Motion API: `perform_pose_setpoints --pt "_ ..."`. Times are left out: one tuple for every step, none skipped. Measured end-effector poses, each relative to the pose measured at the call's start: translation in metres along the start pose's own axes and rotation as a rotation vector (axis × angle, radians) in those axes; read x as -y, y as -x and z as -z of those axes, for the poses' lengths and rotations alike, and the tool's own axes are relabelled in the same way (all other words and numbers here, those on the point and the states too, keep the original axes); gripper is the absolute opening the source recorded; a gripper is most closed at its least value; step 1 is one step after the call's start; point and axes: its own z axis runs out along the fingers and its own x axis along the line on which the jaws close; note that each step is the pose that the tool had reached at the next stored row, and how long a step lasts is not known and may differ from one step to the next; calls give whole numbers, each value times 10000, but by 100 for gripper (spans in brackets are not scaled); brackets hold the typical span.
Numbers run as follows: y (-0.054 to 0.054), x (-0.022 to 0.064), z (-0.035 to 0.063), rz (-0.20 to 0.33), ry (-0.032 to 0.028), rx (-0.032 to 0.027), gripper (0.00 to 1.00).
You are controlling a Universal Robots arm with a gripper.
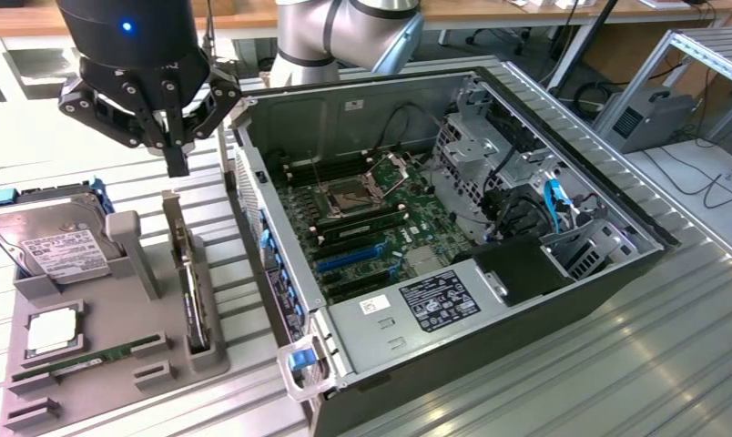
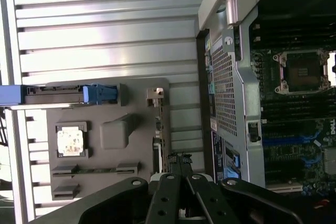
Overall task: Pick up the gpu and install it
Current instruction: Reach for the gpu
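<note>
1. Closest to me in the exterior view is the grey holder (image 1: 105,314). It sits on the metal tabletop (image 1: 657,364).
2. A thin green memory stick (image 1: 86,360) lies in the front of the holder. A square silver chip (image 1: 53,332) sits just behind it.
3. The gpu (image 1: 191,278) stands on its long edge in a slot of the holder. That slot is on the side next to the computer case (image 1: 379,323). The gpu's silver end points to the back.
4. The hard drive (image 1: 53,244) with its white label leans in the holder, on the exterior view's left of the gpu.
5. The computer case lies open on its side, just beside the holder. I can see the green board (image 1: 366,228) inside, with blue slots (image 1: 348,259) and an empty chip socket (image 1: 348,196).
6. Farther back, the tool (image 1: 176,166) hangs high in the air near the holder's edge on the case side, well above the gpu's middle. Its fingers (image 2: 178,161) are pressed tight together and it holds nothing. It does not touch the gpu.
7. At the very back, the grey robot arm (image 1: 341,36) bends behind the case.
</note>
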Motion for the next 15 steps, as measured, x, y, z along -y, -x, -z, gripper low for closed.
perform_pose_setpoints --pt "0 2 0 0 0 0 11" --pt "0 4 0 -1 0 0 11" --pt "1 11 1 0 0 0 11" --pt "1 18 0 0 0 0 11" --pt "2 20 1 0 0 0 11" --pt "1 21 1 0 -1 0 11" --pt "2 24 1 0 0 0 11" --pt "2 26 1 0 0 0 11" --pt "2 27 1 0 0 0 11" --pt "2 30 1 0 0 0 11" --pt "2 32 1 0 0 0 11" --pt "2 35 2 0 0 0 11" --pt "3 38 1 0 0 0 11" --pt "3 39 2 0 0 0 11" --pt "3 41 2 0 0 0 11"
